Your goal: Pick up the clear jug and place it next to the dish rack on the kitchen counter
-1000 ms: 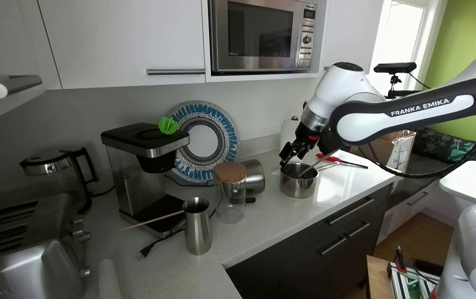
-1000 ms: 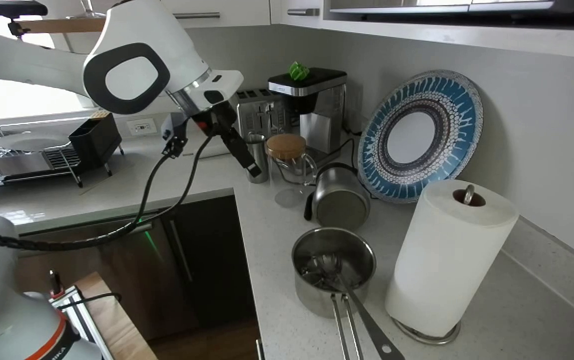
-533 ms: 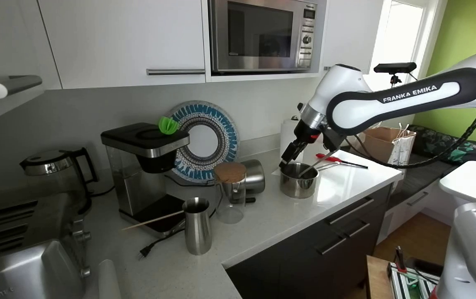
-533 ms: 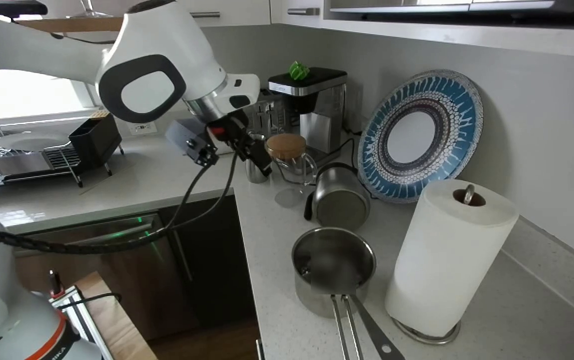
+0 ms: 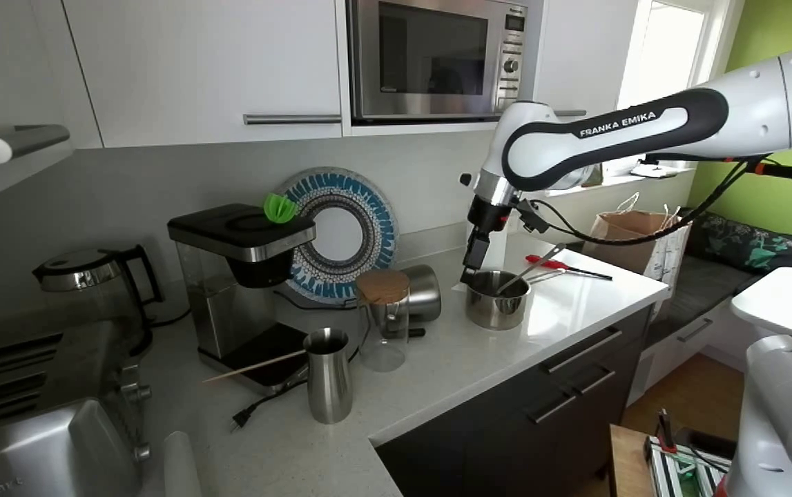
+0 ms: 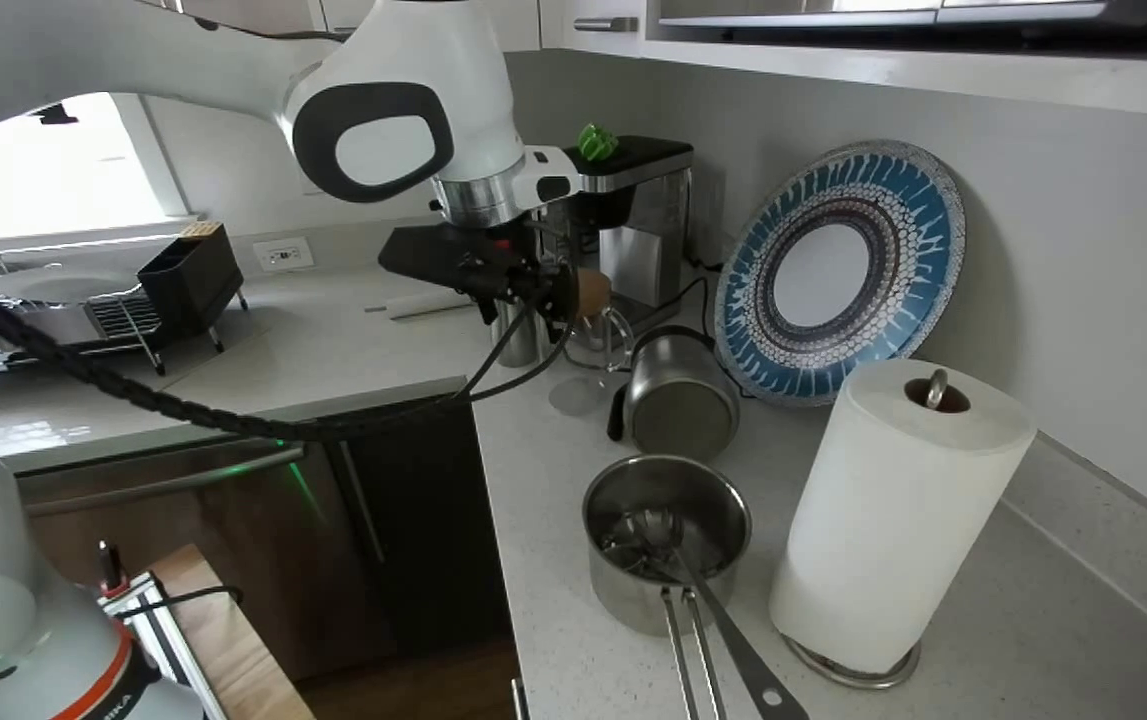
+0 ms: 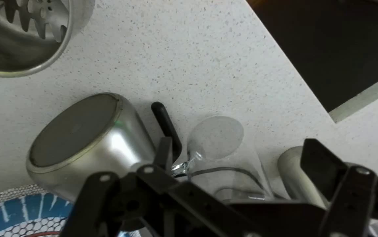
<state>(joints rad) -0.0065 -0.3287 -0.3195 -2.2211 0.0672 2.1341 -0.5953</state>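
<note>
As I judge, the task is only in its approach. The clear cylindrical jug with the round brown cork top (image 5: pixel 382 338) is not yet taken: it stands upright on the pale grey-white L-shaped kitchen counter (image 5: pixel 437 373), not far behind the inner corner of the front edge, between the tall shiny steel mug (image 5: pixel 329 379) and the squat steel pot (image 5: pixel 423 293), which lies on its side. So nearly everything remains, it seems: to close on the jug, to raise it, to bring it past the inner corner, and to put it down beside the low silvery-grey metal dish rack (image 6: pixel 120 318), by the back edge of the counter's other side. Only the wrist view shows clearly the state of the black two-finger pincer (image 7: pixel 240 156): its fingers are wide apart and hold nothing. There the jug appears in the gap, but the fingers are still above it, not yet around it, and I do not find its cork top. In an exterior view the fingertips seem to reach the rim of the round steel saucepan (image 5: pixel 497 314). In an exterior view the black wrist hardware (image 6: pixel 478 265) mostly hides the fingers and part of the cork top, yet the pincer is well apart from the saucepan, and only here the dish rack appears.
</note>
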